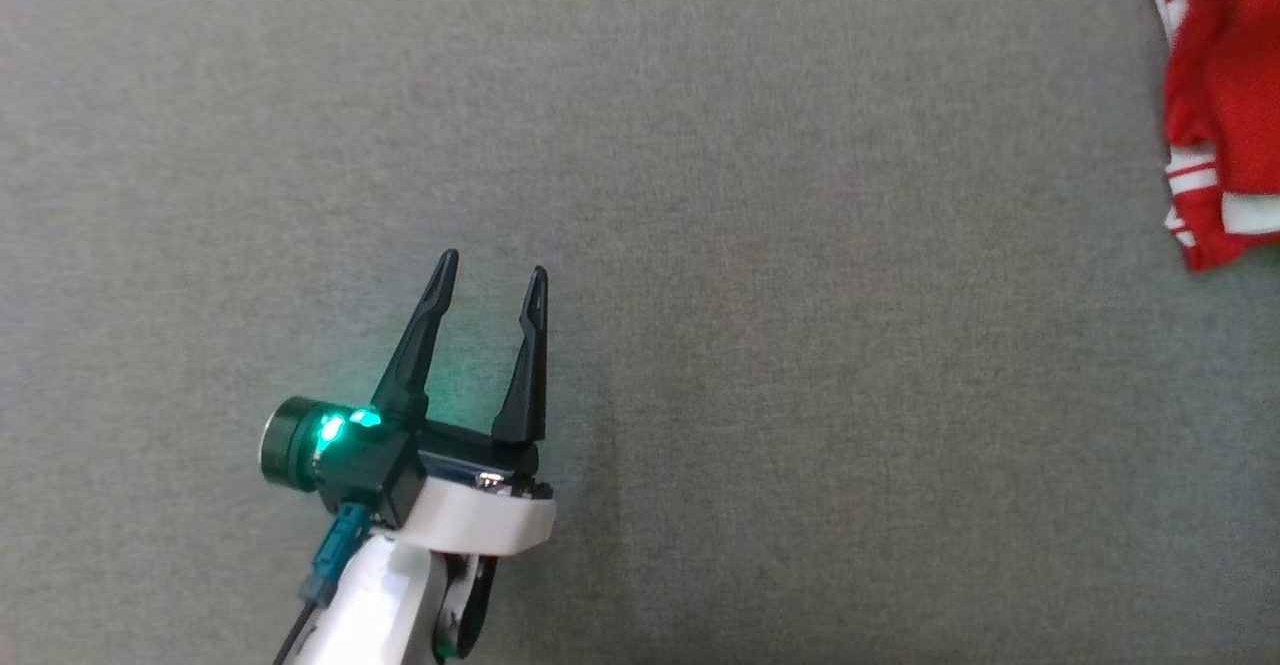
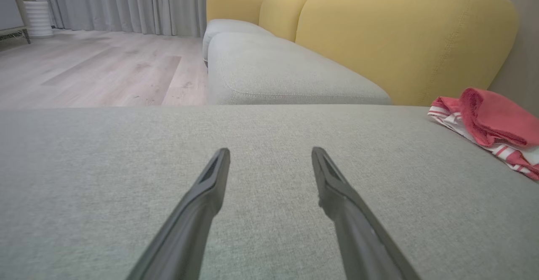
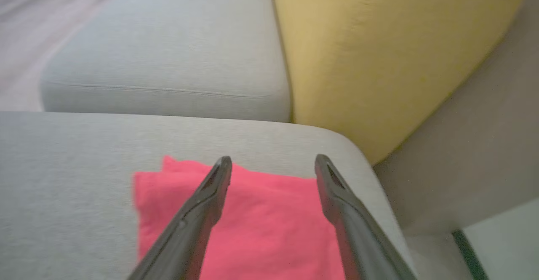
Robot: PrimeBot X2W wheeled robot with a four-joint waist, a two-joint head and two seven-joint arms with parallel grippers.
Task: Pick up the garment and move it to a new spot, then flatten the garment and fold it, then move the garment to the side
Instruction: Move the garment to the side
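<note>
The garment (image 1: 1222, 105) is red with white stripes and lies folded at the right edge of the grey cushion (image 1: 700, 195). It also lies at the right in the left wrist view (image 2: 492, 122). My left gripper (image 1: 492, 277) is open over bare cushion, far left of the garment, with nothing between its fingers (image 2: 210, 179). My right gripper (image 3: 273, 164) hovers open just above the garment (image 3: 261, 221), its fingers spread and holding nothing.
A yellow sofa back (image 2: 400, 36) rises behind the cushion, with a second grey seat cushion (image 2: 273, 69) beyond. Wooden floor (image 2: 97, 65) and grey curtains lie farther off. The cushion's rounded corner (image 3: 358, 149) is just past the garment.
</note>
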